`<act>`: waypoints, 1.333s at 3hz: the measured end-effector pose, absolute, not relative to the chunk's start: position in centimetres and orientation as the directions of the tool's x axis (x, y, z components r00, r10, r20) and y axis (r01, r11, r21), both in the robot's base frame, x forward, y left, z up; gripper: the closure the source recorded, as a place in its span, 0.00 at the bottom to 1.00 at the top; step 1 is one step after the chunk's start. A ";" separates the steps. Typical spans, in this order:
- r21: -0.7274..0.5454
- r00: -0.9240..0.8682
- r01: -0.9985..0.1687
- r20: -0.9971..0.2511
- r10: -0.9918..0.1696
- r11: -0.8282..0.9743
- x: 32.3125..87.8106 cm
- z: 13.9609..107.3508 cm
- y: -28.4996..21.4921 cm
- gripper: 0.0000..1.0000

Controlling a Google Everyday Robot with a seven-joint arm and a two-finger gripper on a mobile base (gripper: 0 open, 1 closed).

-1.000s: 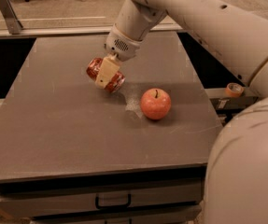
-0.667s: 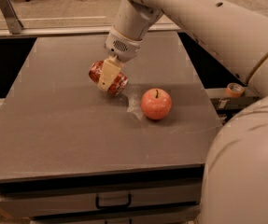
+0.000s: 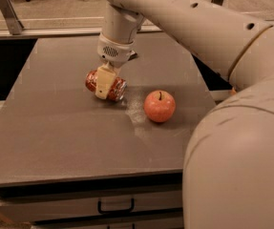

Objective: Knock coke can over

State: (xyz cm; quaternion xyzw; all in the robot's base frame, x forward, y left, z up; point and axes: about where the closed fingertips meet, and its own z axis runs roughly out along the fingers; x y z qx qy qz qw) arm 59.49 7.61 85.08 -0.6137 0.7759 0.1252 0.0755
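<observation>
Claw point(image 3: 106, 86) apparently around 1 coke can point(image 3: 119, 89)

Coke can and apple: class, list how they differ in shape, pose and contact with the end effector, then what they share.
Shape: the coke can is a cylinder; the apple is round with a stem.
Pose: the coke can lies on its side; the apple sits stem up.
Contact: the end effector is over the coke can's middle; the apple stands free beside it.
Shared: both are red-orange, on the grey table.
</observation>
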 end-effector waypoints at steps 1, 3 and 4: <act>0.107 -0.236 -0.971 -0.272 -0.933 0.214 59.6 84.7 7.9 0.30; 0.122 -0.258 -0.965 -0.292 -0.921 0.231 59.7 84.2 7.7 0.00; 0.113 -0.313 -0.950 -0.383 -0.869 0.293 58.2 85.5 5.9 0.00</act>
